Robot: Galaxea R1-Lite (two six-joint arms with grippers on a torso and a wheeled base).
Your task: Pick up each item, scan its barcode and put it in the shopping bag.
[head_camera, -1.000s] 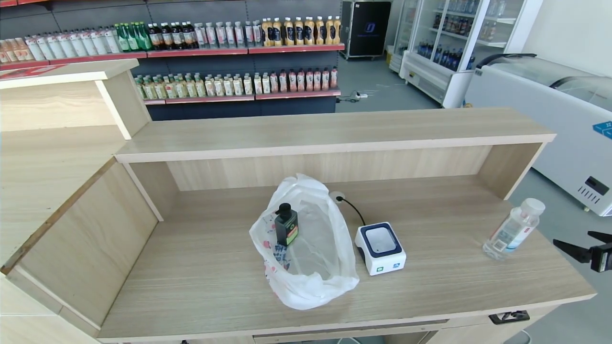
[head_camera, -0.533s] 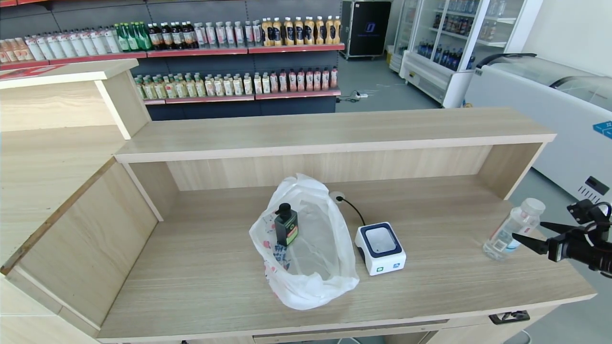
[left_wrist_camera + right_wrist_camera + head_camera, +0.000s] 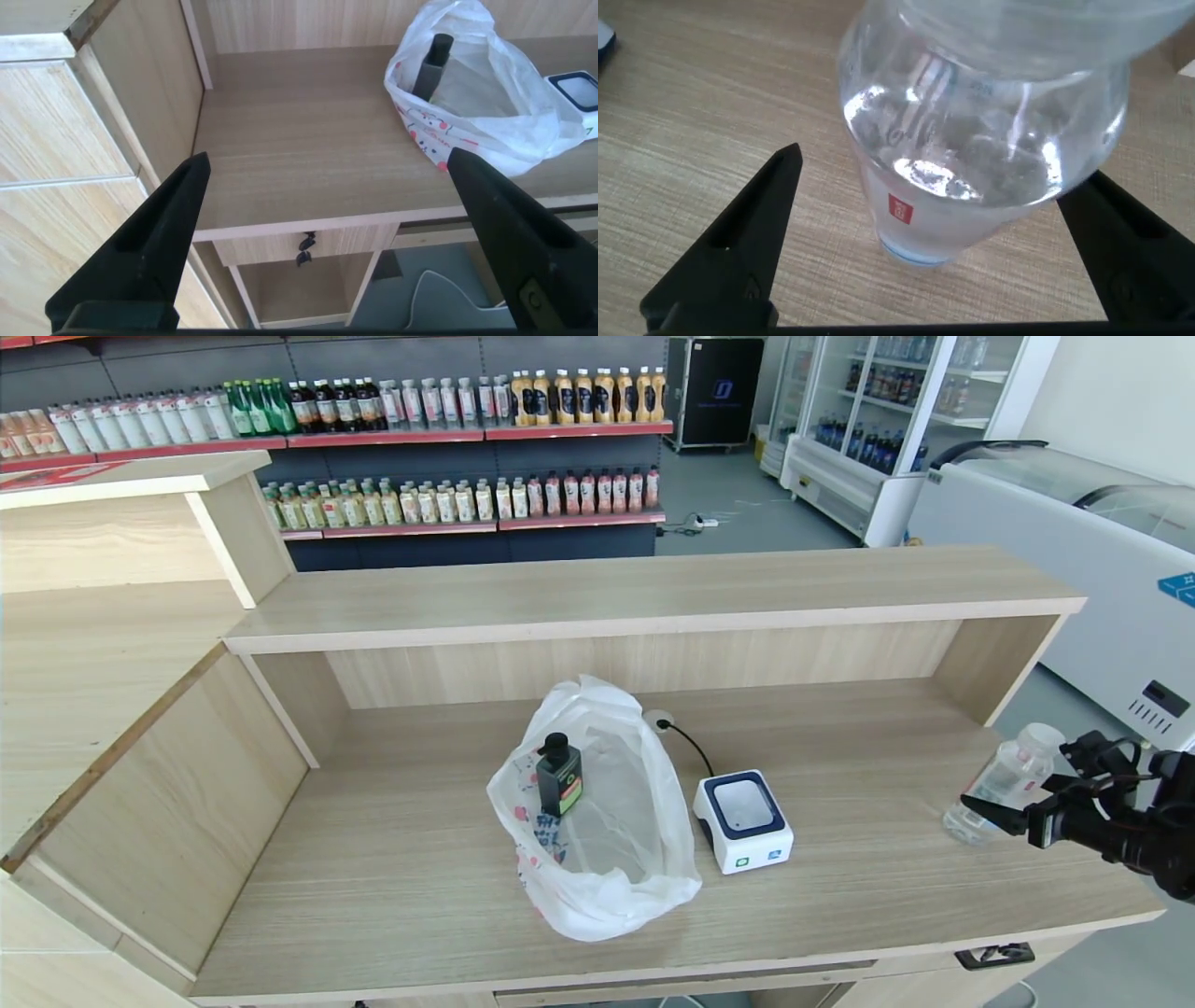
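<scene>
Head view: a light wood-grain checkout counter (image 3: 392,877) carries, at frame centre, a white translucent plastic shopping bag (image 3: 597,859) with a dark square bottle with a black cap (image 3: 559,777) standing inside it. Just right of the bag I log a white box barcode scanner with a dark-framed window (image 3: 742,819). At the right edge stands a clear plastic water bottle with a white cap (image 3: 1013,765), upright on the counter, with the right gripper (image 3: 1004,793) drawn up level with its lower body and its claw spread. Left wrist view: the left gripper (image 3: 327,252) hangs released and empty off the counter's near edge, well apart from the bag (image 3: 486,112) and the dark bottle (image 3: 432,65). Right wrist view: the water bottle (image 3: 971,159) sits between the spread black fingers (image 3: 738,252), which I judge are not yet pressing it. Step in hand, as I read it: grasping the water bottle. The next move calls for closing on its body, then lifting and turning the label toward the scanner window.
</scene>
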